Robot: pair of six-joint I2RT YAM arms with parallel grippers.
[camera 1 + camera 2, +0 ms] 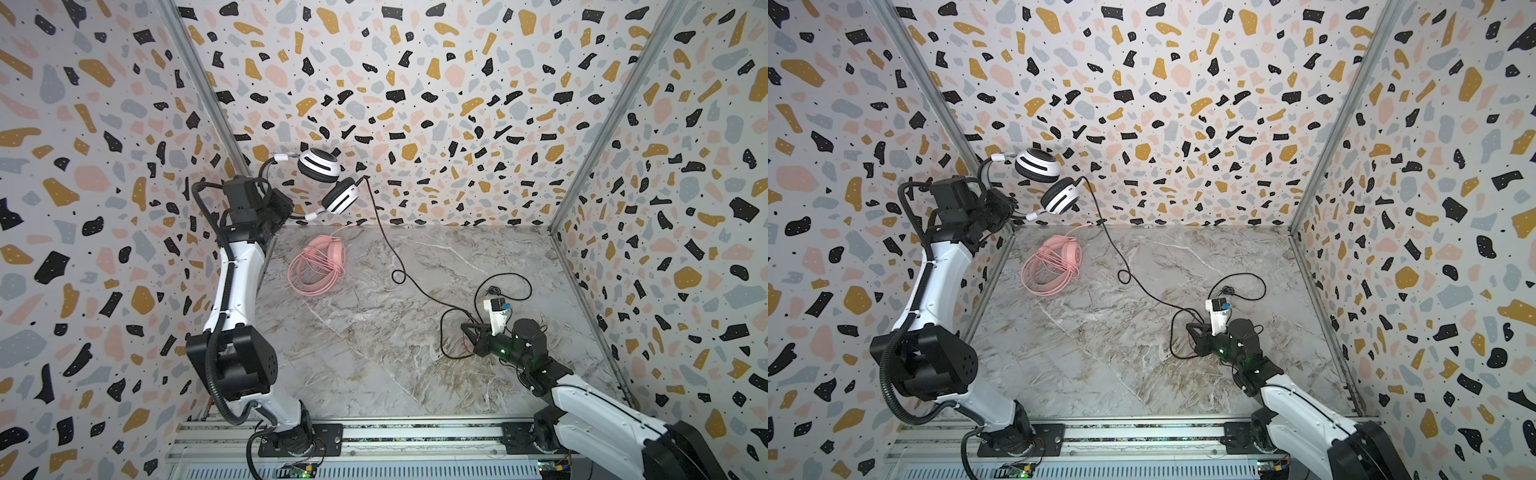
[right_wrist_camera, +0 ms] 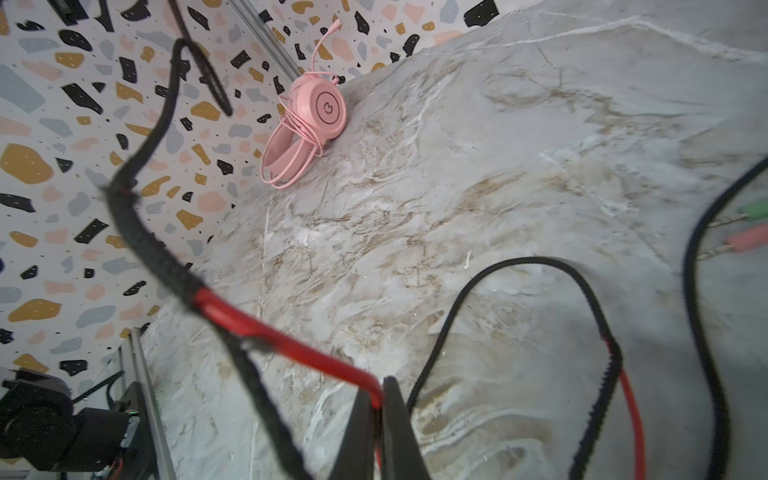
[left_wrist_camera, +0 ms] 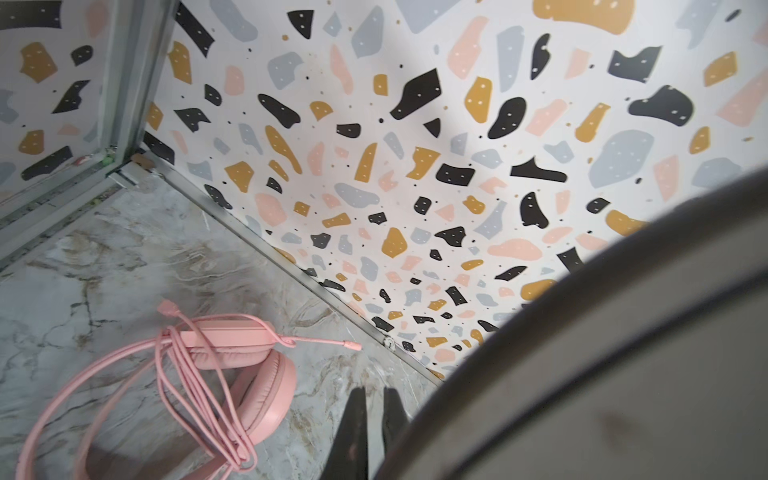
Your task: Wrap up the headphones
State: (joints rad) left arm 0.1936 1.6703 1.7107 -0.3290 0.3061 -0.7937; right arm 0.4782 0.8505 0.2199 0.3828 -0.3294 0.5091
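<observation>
Between R gripper jaws: smooth red cord

R gripper jaws pinched on red cord, black braided cord looping over marble table, pink headset w/ own cord wound round it lying near patterned wall, blurred green & pink plugs

left arm raised, left fingers seemingly closed | right arm low, right fingers clamped

The desk is left free along its near edge; cord is strung across the right, a pink headset laid far-left.
</observation>
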